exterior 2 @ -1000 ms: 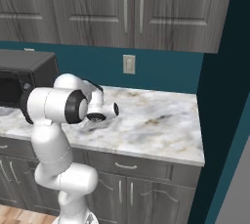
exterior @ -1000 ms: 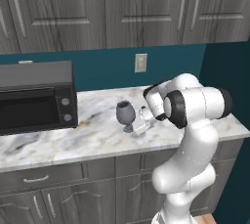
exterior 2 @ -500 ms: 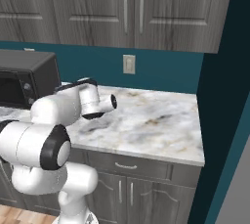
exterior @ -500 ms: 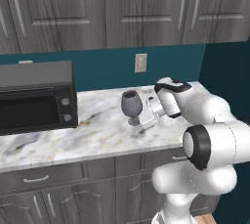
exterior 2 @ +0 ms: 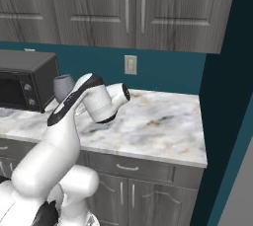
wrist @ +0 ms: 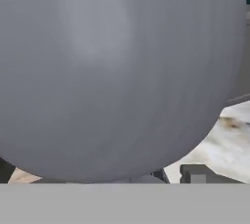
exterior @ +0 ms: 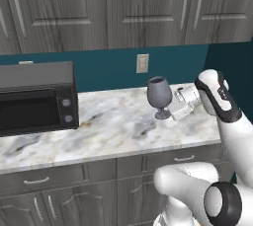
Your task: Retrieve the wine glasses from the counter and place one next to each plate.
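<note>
One wine glass (exterior: 159, 95) is held up in the claw (exterior: 174, 111). One microwave (exterior: 35, 97), one wall outlet (exterior: 142, 63), perhaps four cabinet doors above.

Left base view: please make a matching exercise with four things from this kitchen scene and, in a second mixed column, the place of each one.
Things:
1. wine glass
2. microwave
3. wall socket
4. drawer handle

Places:
A. on the blue wall above the counter
B. far left on the counter
C. below the counter's front edge
D. upright, held in the gripper

Pairs: 1-D, 2-B, 3-A, 4-C
</note>
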